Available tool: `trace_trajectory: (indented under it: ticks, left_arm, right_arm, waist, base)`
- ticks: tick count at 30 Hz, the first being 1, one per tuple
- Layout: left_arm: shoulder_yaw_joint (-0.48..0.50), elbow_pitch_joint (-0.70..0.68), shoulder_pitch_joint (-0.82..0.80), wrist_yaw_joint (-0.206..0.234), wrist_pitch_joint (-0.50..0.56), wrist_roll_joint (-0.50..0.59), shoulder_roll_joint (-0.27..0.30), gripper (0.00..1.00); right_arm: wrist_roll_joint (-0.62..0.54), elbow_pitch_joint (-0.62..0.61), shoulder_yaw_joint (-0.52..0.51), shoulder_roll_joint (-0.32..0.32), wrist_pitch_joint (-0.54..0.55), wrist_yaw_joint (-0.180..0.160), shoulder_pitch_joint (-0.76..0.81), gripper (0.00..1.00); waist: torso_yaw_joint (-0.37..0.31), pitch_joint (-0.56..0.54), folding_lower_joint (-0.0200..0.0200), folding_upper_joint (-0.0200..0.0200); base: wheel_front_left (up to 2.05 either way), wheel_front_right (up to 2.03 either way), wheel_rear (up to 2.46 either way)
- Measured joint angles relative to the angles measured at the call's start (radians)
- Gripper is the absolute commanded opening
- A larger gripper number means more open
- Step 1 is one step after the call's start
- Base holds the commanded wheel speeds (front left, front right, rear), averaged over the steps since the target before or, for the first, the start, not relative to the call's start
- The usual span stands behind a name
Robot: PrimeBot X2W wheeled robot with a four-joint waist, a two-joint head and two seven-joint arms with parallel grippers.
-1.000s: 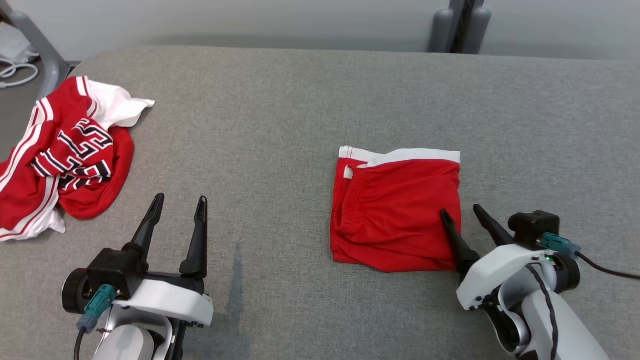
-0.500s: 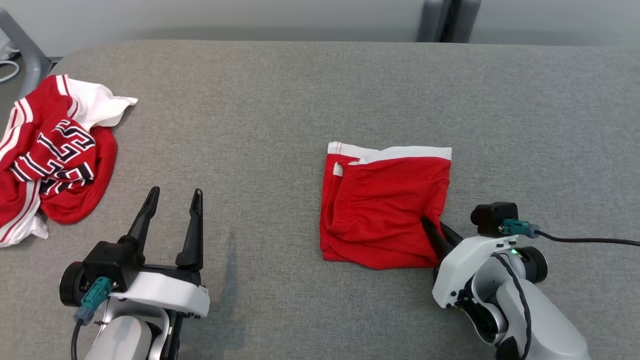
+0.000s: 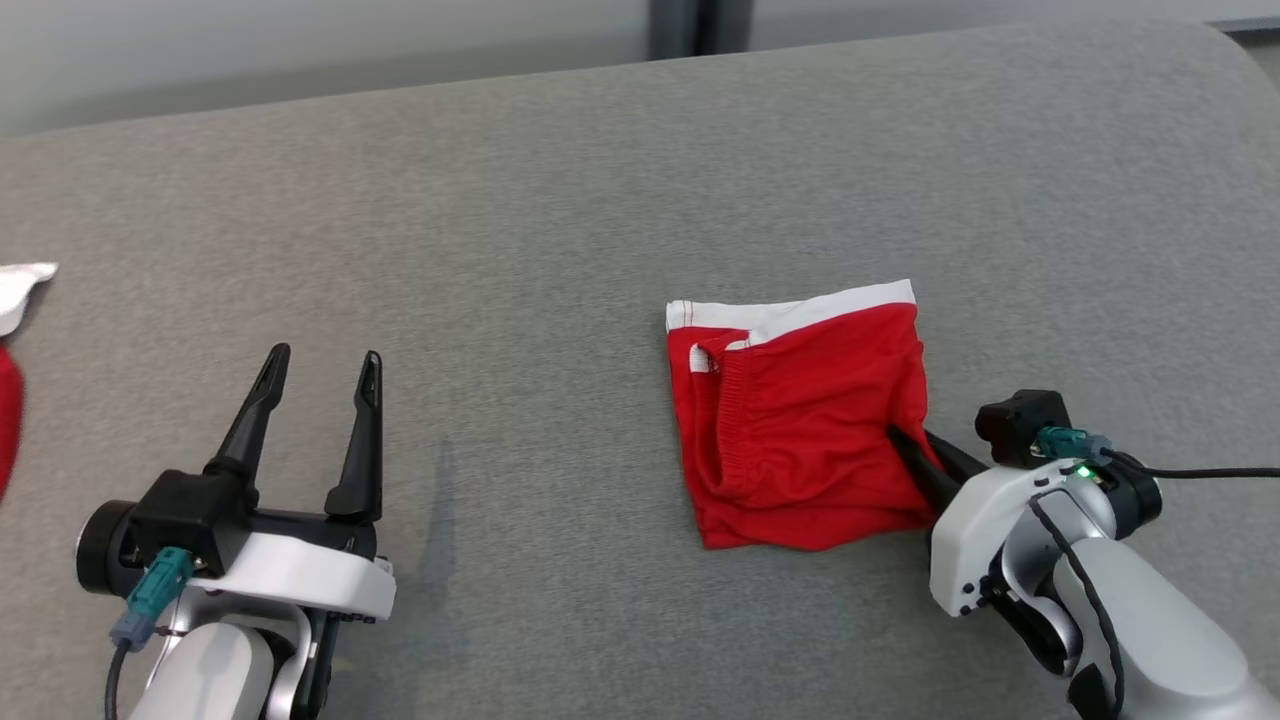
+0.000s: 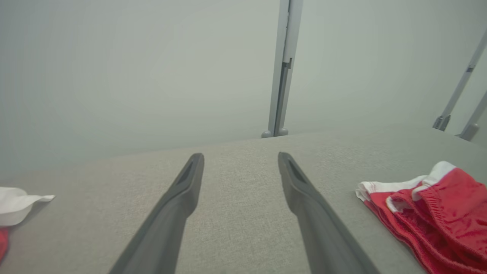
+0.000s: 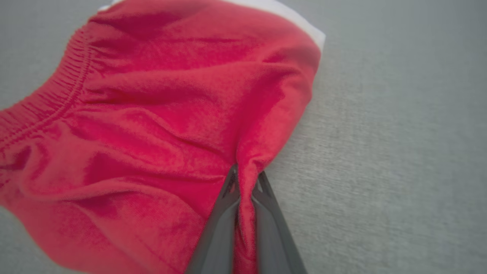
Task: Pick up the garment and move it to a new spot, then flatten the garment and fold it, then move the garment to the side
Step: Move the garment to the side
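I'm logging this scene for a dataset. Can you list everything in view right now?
red shorts: one, red with white band, folded, table's centre-right
second garment: one, white and red, cut off at the head view's left edge
table: one, grey fabric top, under everything
post: one, pale grey, behind the table's far edge
left gripper: one, dark jaws open, lower left, holding nothing
right gripper: one, dark jaws shut on the red shorts' right edge, lower right

red garment (image 3: pixel 800 430): 1 | other cloth (image 3: pixel 22 285): 1 | hands (image 3: pixel 325 354) (image 3: pixel 915 440): 2 | table (image 3: pixel 560 250): 1
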Motion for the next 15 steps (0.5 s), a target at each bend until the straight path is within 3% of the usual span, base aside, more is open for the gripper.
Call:
trace_trajectory:
  ticks: [8,15]
  left_arm:
    - [-0.016,-0.127,-0.009,0.006,0.071,0.031,0.046,1.0]
    - [-0.032,-0.23,-0.058,-0.002,0.139,0.066,0.095,1.0]
  right_arm:
    - [0.004,0.031,0.089,-0.089,-0.057,-0.001,-0.139,0.0]
    - [0.012,0.145,0.112,-0.118,-0.153,-0.001,-0.325,0.0]
  waist:
    - [-0.167,0.034,0.0,0.0]
    - [-0.244,0.125,0.0,0.0]
  base:
    - [0.0,0.0,0.0]
    - [0.0,0.0,0.0]
